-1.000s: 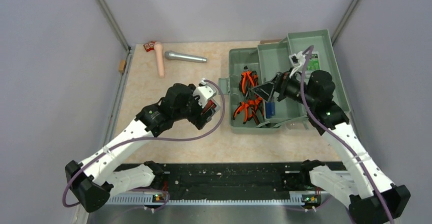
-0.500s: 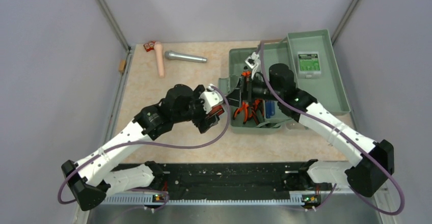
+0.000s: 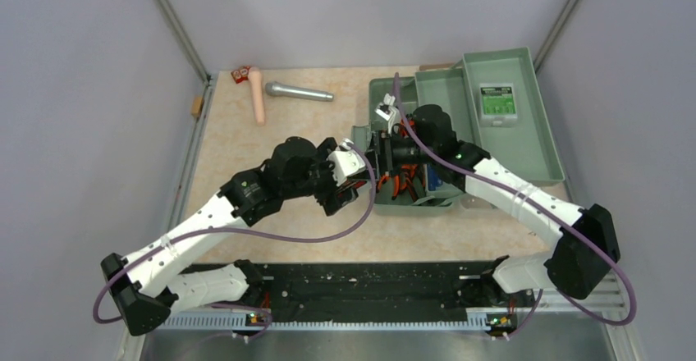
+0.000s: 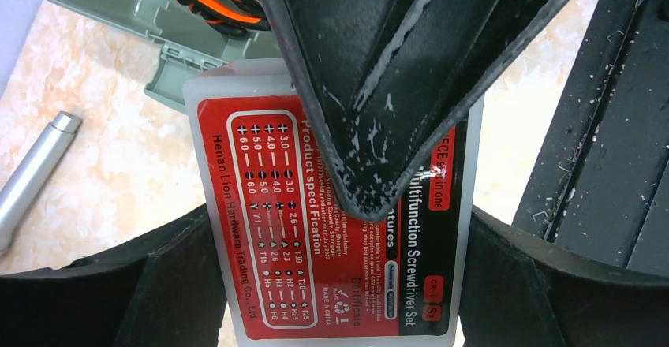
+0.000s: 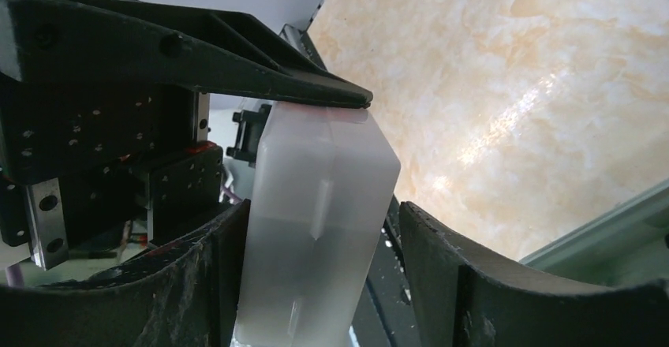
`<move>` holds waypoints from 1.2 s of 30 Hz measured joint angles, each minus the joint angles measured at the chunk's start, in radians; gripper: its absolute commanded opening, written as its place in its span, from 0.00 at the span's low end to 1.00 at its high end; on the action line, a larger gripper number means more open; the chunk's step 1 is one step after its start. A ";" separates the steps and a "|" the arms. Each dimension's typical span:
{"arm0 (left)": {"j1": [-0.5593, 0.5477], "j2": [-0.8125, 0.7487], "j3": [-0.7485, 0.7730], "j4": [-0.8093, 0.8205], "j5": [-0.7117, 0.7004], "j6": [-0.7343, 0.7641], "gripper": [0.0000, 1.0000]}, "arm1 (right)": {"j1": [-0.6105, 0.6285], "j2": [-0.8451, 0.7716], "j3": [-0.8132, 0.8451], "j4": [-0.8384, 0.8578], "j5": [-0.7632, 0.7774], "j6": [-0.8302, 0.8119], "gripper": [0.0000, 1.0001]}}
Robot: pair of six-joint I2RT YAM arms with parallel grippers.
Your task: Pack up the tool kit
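Note:
My left gripper (image 4: 335,240) is shut on the small red box (image 4: 315,276), a screwdriver set with a red label and translucent case, and holds it just left of the sage-green toolbox (image 3: 460,98). My right gripper (image 5: 323,233) is open, and its fingers straddle the box's translucent edge (image 5: 315,205) with a gap on one side. One right finger (image 4: 394,87) lies over the label. In the top view the grippers meet at the toolbox's left wall, left gripper (image 3: 354,174) and right gripper (image 3: 375,152). Orange-and-black pliers (image 3: 398,182) lie in the tray. The green box (image 3: 496,102) lies in the open lid.
A silver microphone (image 3: 297,92), a pink cylinder (image 3: 258,97) and a small red item (image 3: 240,74) lie at the table's far left. The toolbox latch flap (image 4: 177,79) juts toward the grippers. A black rail (image 3: 361,283) runs along the near edge.
My right arm has swung left from over the toolbox lid to the red box. My left gripper has moved slightly right with the box in it.

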State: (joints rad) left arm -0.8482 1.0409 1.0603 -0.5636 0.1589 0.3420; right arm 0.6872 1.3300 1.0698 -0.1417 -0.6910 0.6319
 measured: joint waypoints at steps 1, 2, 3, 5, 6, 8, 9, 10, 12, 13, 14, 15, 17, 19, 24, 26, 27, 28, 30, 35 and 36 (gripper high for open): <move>-0.001 0.002 0.000 0.003 -0.001 0.002 0.49 | 0.000 0.005 0.000 0.000 -0.013 0.005 0.64; -0.003 0.003 0.000 0.008 -0.003 0.005 0.49 | 0.000 0.010 0.000 0.001 -0.023 0.010 0.62; -0.004 0.004 0.000 0.011 -0.003 0.008 0.49 | 0.000 0.013 0.000 0.003 -0.033 0.016 0.60; -0.005 0.007 0.000 0.014 -0.003 0.019 0.49 | 0.000 0.021 0.002 0.009 -0.055 0.027 0.56; -0.005 0.008 0.000 0.016 -0.004 0.023 0.50 | 0.000 0.024 0.005 0.009 -0.061 0.031 0.53; -0.005 0.011 0.000 0.024 -0.006 0.031 0.52 | 0.000 0.032 0.013 0.014 -0.072 0.035 0.47; -0.005 0.013 0.000 0.026 -0.008 0.037 0.54 | 0.000 0.034 0.016 0.014 -0.072 0.045 0.42; -0.005 0.013 0.000 0.028 -0.013 0.042 0.59 | 0.000 0.035 0.018 0.013 -0.071 0.047 0.38; -0.006 0.013 0.000 0.033 -0.023 0.058 0.71 | -0.002 0.037 0.021 0.006 -0.063 0.071 0.29; -0.006 0.013 0.000 0.033 -0.025 0.058 0.77 | -0.002 0.037 0.024 0.001 -0.061 0.070 0.25; -0.007 0.013 0.000 0.034 -0.025 0.059 0.81 | -0.002 0.037 0.026 -0.001 -0.060 0.069 0.21; -0.007 0.013 0.000 0.037 -0.026 0.060 0.84 | -0.002 0.037 0.029 -0.002 -0.059 0.069 0.18; -0.007 0.011 0.000 0.042 -0.029 0.063 0.91 | -0.003 0.037 0.033 -0.005 -0.055 0.068 0.09; -0.007 0.006 0.000 0.043 -0.034 0.065 0.98 | -0.003 0.037 0.039 -0.008 -0.055 0.068 0.01; -0.009 -0.021 -0.001 0.069 -0.045 0.071 0.99 | -0.030 0.026 0.046 -0.007 -0.066 0.066 0.00; -0.010 -0.039 -0.006 0.087 -0.051 0.072 0.99 | -0.054 0.017 0.046 -0.014 -0.066 0.059 0.00; -0.010 -0.051 -0.011 0.100 -0.057 0.072 0.99 | -0.071 0.011 0.046 -0.021 -0.065 0.058 0.00; -0.009 -0.064 -0.018 0.111 -0.066 0.073 0.99 | -0.089 0.003 0.046 -0.026 -0.063 0.056 0.00; -0.009 -0.088 -0.034 0.133 -0.082 0.072 0.99 | -0.126 -0.014 0.046 -0.035 -0.061 0.051 0.00; -0.009 -0.126 -0.089 0.191 -0.159 0.064 0.99 | -0.238 -0.090 0.044 -0.068 -0.051 0.042 0.00; -0.009 -0.129 -0.101 0.207 -0.177 0.060 0.99 | -0.264 -0.111 0.043 -0.074 -0.044 0.041 0.00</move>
State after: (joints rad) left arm -0.8574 0.9119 0.9592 -0.3565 -0.0181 0.4019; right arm 0.4232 1.2186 1.1126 -0.2157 -0.7349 0.6731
